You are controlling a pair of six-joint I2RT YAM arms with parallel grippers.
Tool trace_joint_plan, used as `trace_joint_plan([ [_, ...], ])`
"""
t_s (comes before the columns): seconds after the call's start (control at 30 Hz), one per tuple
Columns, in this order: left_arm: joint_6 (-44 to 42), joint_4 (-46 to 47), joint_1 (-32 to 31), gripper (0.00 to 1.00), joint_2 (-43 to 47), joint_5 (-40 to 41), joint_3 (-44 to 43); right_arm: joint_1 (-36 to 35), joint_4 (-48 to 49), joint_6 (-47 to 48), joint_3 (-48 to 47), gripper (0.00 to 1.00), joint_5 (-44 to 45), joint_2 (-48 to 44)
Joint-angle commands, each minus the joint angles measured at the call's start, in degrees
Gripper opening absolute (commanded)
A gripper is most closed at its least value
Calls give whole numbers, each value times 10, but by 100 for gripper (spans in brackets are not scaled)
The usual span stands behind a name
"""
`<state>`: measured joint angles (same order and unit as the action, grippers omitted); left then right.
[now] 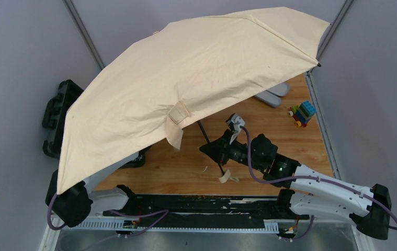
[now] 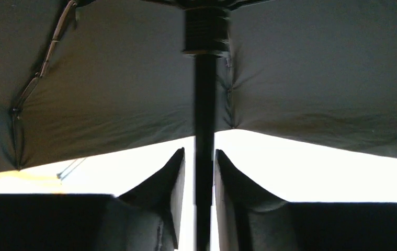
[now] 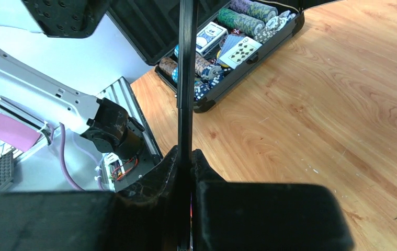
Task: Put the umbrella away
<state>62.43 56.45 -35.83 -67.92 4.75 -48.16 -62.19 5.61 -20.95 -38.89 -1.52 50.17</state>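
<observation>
Two arms are holding an open umbrella by its shaft, and the putting away is barely beginning.

Nearest, the right gripper [image 3: 185, 157] is clamping tight on the low end of the thin black shaft [image 3: 185, 78], holding the umbrella [image 1: 185, 68] tilted above the wooden table [image 1: 290, 141]. Further up, under the cloth, the left gripper [image 2: 200, 151] is straddling the shaft just below the sliding collar. Its jaws are standing narrowly apart with a sliver of light on either side, so it seems not to be pinching. The beige canopy is spreading fully over the table's left half, its strap tab [image 1: 178, 115] hanging loose. Judging by this, nothing is folded: collapsing the canopy, shortening the shaft, strapping and stowing all remain.
</observation>
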Motion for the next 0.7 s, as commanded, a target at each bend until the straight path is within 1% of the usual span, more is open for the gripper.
trace_joint_plan([
  [0.0, 7, -5, 11, 57, 5, -6, 18, -7, 141, 12, -6, 0, -4, -44],
  [0.03, 12, -3, 10, 64, 12, 7, 27, -7, 142, 9, -5, 0, -5, -47],
  [0.1, 18, 8, 11, 73, 23, 34, 43, -7, 143, 5, -2, 0, -7, -53],
  [0.17, 34, 13, 13, 76, 28, 59, 49, -8, 146, -1, 2, 0, -10, -56],
  [0.23, 47, 21, 14, 76, 28, 79, 48, -8, 149, -6, 6, 0, -16, -58],
  [0.33, 54, 57, 15, 79, 18, 93, 44, -8, 149, -12, 10, 0, -14, -58],
  [0.43, 54, 91, 16, 85, 5, 96, 37, -8, 152, -21, 16, 0, -9, -61],
  [0.53, 62, 119, 16, 89, -3, 103, 38, -8, 154, -36, 19, 0, 4, -63],
  [0.6, 73, 154, 16, 94, -13, 107, 44, -7, 157, -49, 25, 0, 14, -64],
  [0.67, 85, 191, 16, 99, -29, 108, 46, -8, 175, -66, 37, 0, 42, -64],
])
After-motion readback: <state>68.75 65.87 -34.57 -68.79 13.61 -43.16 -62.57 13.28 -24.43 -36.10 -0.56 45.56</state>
